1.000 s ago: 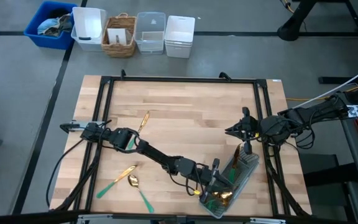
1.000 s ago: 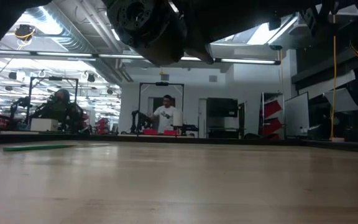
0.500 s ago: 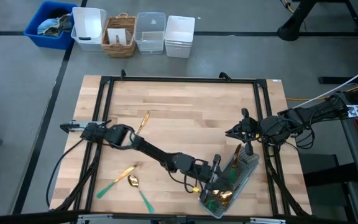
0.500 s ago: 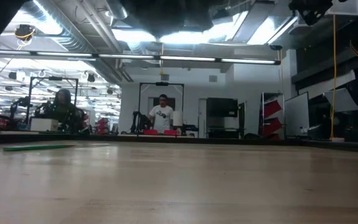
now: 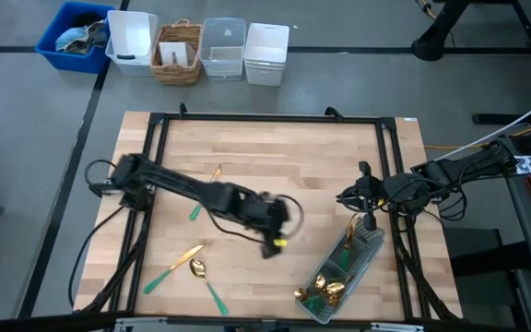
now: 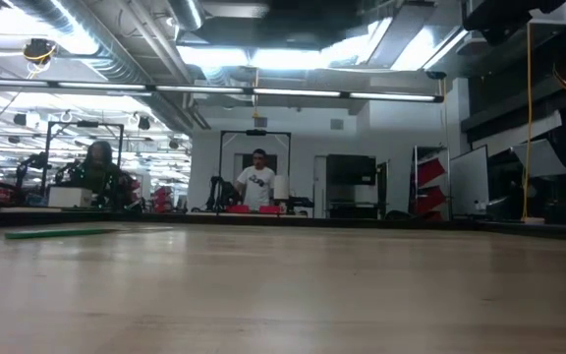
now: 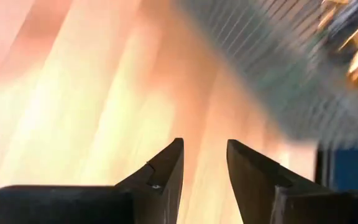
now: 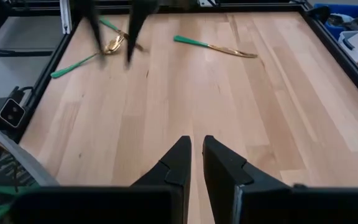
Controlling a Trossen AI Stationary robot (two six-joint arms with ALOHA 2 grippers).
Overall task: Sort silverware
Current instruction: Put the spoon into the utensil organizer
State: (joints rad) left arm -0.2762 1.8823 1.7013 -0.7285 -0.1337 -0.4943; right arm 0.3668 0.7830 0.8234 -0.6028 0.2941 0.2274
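Note:
The clear tray (image 5: 341,273) lies at the table's near right with several gold-and-teal pieces of silverware (image 5: 325,291) inside it. One loose piece (image 5: 206,191) lies left of the table's middle, and two more (image 5: 192,267) lie near the front left. They also show in the right wrist view (image 8: 213,46). My left gripper (image 5: 275,242) is open and empty over the bare wood, left of the tray. The tray shows blurred in the left wrist view (image 7: 272,68). My right gripper (image 5: 344,196) waits by the tray's far end, its fingers (image 8: 180,155) almost together and empty.
Bins and a basket (image 5: 178,51) stand beyond the table's far edge. A black frame (image 5: 265,118) runs round the tabletop. A teal handle (image 6: 62,233) shows at the left in the low view. A person (image 6: 257,182) stands far back in the room.
My left gripper has drawn back from the tray's near end toward the table's middle and left, moving fast and showing blurred. Its arm still shows blurred at the top of the low view. The silverware and tray have stayed put.

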